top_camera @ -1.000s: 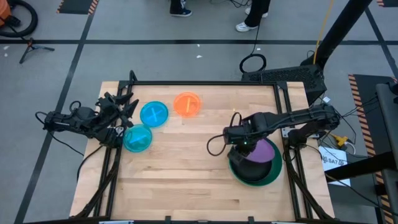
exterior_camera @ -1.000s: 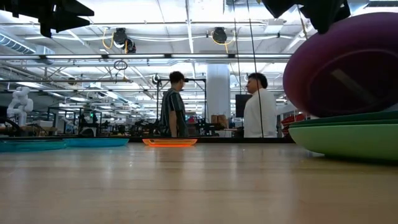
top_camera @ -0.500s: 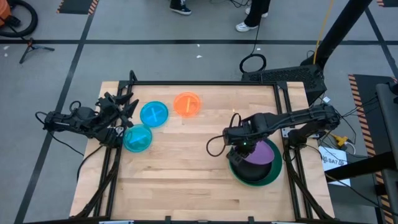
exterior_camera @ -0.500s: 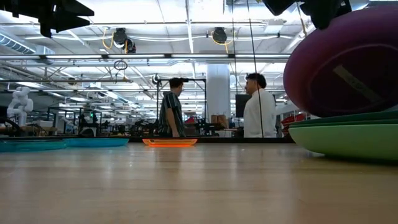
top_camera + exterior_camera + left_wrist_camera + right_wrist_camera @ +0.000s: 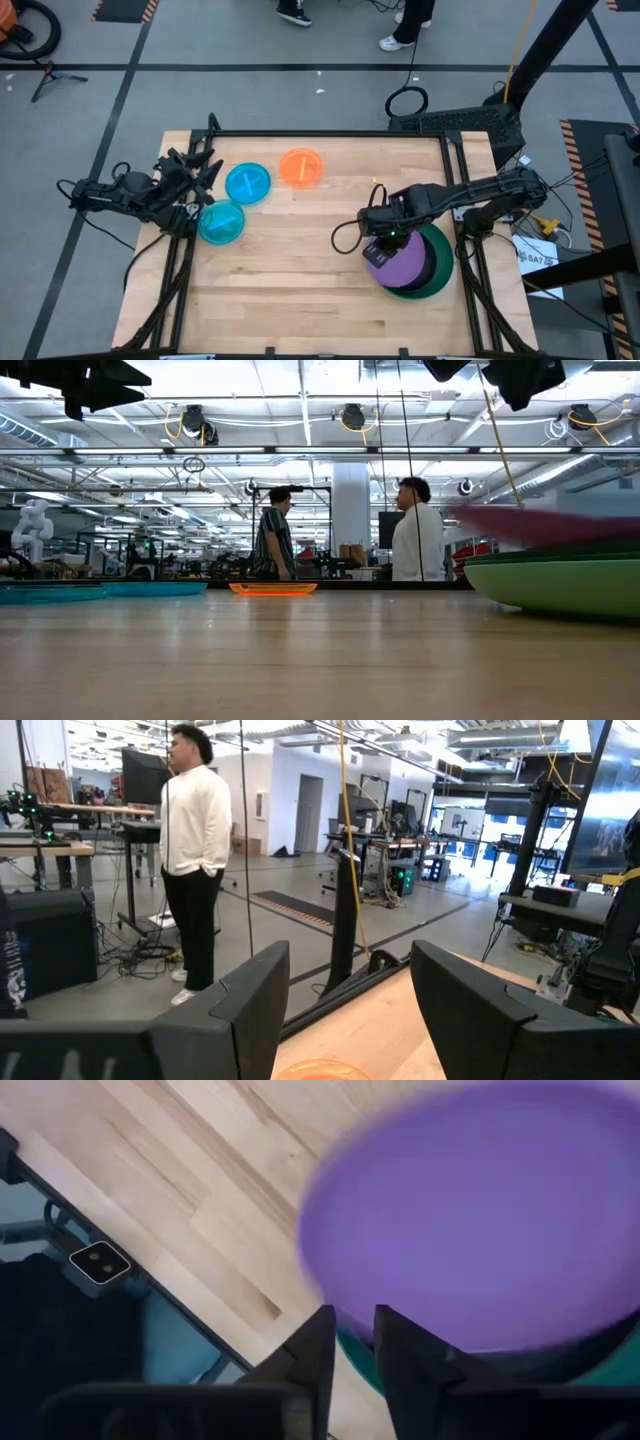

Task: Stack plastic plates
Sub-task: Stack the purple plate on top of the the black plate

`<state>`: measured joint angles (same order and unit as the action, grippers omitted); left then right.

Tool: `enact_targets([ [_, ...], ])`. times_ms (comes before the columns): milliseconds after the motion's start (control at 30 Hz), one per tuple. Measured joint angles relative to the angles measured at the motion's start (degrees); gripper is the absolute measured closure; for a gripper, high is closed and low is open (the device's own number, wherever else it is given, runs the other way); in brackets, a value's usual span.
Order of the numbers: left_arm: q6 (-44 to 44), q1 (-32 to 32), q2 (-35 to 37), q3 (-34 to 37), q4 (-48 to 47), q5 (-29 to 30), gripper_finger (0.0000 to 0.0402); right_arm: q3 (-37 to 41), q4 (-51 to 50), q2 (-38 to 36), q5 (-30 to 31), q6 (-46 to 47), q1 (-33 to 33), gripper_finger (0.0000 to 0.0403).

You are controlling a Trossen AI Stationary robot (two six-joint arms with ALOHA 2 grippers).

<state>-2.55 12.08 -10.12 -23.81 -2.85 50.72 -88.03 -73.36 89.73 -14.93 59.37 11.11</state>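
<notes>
Since right gripper fingers parted, purple plate released onto green stack, off-centre; may slide off. Left gripper open, idle.

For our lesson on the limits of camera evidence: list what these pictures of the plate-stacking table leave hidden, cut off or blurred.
- Purple plate: a motion-blurred streak in the low view, so how it lies is unclear.
- Stack under it: the high view shows only rims; the plate count is hidden.
- Right pincer: a narrow gap shows; any contact with the plate is unclear.
- Orange plate: cut off by the left wrist view's edge.
</notes>
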Motion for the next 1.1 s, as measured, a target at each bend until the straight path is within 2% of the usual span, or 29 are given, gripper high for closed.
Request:
enact_targets([
  [200, -0.02, 0.0, -0.01, 0.0, -0.01, 0.0, 0.0188, 0.0, -0.16, 0.0, 3.94, -1.0, 0.0, 0.0311],
  [333, -0.02, 0.0, -0.01, 0.0, 0.0, -0.01, 0.0188, 0.32, 0.04, 0.0, 7.58, -2.82, -0.06, 0.0311],
  [433, -0.02, 0.0, 0.01, 0.0, -0.02, 0.0, 0.0188, 2.45, 0.12, 0.0, 7.62, -3.05, -0.37, 0.0319],
  [600, -0.02, 0.0, 0.0, 0.0, -0.02, 0.0, 0.0188, 9.08, 2.5, 0.0, 5.29, -4.1, -0.94, 0.0339],
  [933, 0.0, 0.0, -0.01, 0.0, -0.04, -0.02, 0.0188, 25.55, 15.55, 0.0, 2.61, -9.42, -2.79, 0.0375],
  [1100, -0.02, 0.0, 0.0, 0.0, -0.04, 0.0, 0.0188, 30.97, 15.29, 0.02, 2.61, -11.1, -2.8, 0.0393],
])
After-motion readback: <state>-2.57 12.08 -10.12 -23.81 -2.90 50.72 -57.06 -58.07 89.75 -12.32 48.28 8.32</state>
